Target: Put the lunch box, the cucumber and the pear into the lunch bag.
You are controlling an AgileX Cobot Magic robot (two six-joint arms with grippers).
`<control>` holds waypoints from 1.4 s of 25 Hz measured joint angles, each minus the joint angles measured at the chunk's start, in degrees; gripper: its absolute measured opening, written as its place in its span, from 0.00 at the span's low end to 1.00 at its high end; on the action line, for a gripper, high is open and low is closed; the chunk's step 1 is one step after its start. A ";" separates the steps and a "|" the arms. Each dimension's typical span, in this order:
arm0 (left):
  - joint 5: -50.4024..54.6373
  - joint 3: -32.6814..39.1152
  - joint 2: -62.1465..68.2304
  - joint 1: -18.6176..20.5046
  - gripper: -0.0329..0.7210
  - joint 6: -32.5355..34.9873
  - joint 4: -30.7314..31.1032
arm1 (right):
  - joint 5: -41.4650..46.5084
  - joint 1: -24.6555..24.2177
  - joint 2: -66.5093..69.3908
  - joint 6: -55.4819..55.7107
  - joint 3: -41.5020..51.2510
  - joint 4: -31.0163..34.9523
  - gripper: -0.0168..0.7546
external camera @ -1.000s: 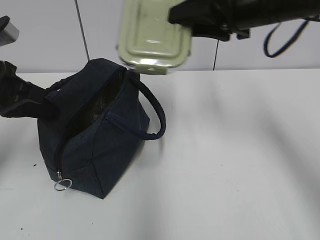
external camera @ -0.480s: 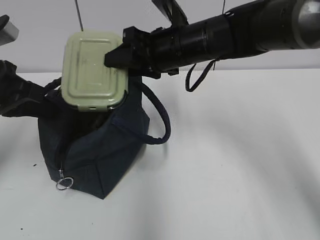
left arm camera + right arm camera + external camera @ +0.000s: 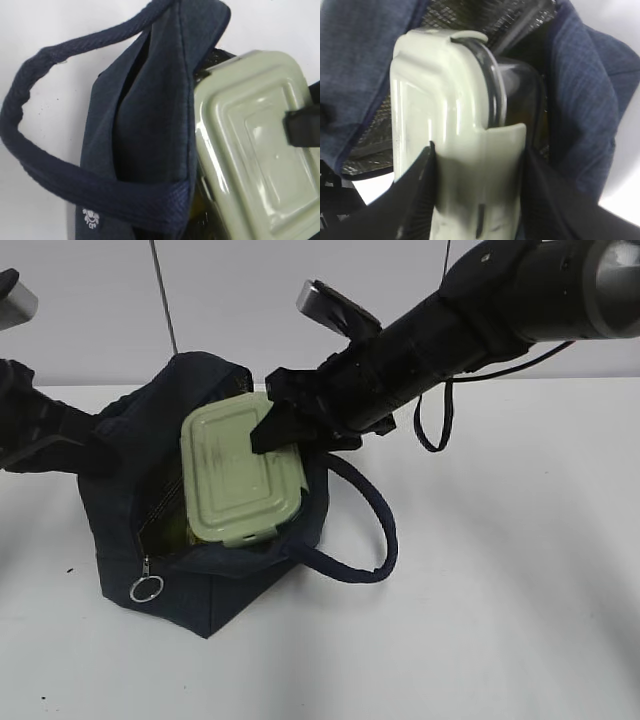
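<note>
Lunch box (image 3: 238, 480): your right gripper (image 3: 290, 430) pinches it, tilted, in the bag (image 3: 215, 580) mouth; left gripper state: shut, at the bag's edge

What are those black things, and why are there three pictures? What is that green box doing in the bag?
The black things are two robot arms. Each ends in a pincer that grabs like fingers. One picture is taken from in front of the white table. The other two come from small cameras on the arms' wrists, so they look very close up.

On the table stands a dark blue lunch bag, open at the top. The right pincer is shut on a lunch box with a pale green lid, which is tilted and partly inside the bag's mouth. In the right wrist picture you can see the box's clear glass side and the bag's silver lining. The left arm reaches to the bag's edge; its pincer is shut there.
</note>
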 joint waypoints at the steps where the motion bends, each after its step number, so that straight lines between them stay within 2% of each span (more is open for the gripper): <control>1: -0.04 0.00 0.00 0.00 0.02 0.00 0.00 | -0.25 0.00 0.29 0.43 0.00 -0.20 0.46; 4: -0.12 0.00 0.00 -0.15 0.02 0.00 0.09 | -0.93 0.39 2.22 0.67 0.00 1.30 0.46; 8: -0.06 0.00 0.00 -0.17 0.02 0.00 0.11 | -1.31 2.14 4.71 0.30 -1.22 7.37 0.46; 12: 0.21 0.00 0.00 -0.17 0.02 0.00 0.22 | -1.59 4.17 7.22 -4.35 -3.95 10.21 0.47; 18: -0.24 0.00 0.00 -0.17 0.02 0.00 0.22 | 1.09 4.61 7.63 -6.42 -7.84 8.71 0.72; 23: 0.29 0.00 0.00 -0.17 0.02 0.00 0.06 | 3.01 3.99 7.13 -5.54 -11.44 4.51 0.74; 26: 0.48 0.00 0.00 -0.17 0.02 0.00 0.00 | 7.06 2.77 5.35 -1.34 -14.58 -1.77 0.72; 32: 0.48 0.00 0.00 -0.17 0.02 0.00 -0.06 | 12.04 0.56 -1.85 10.46 -18.86 -18.81 0.65; 35: 0.48 0.00 0.00 -0.17 0.02 0.00 -0.06 | 15.22 0.56 -2.82 16.01 -19.24 -22.98 0.64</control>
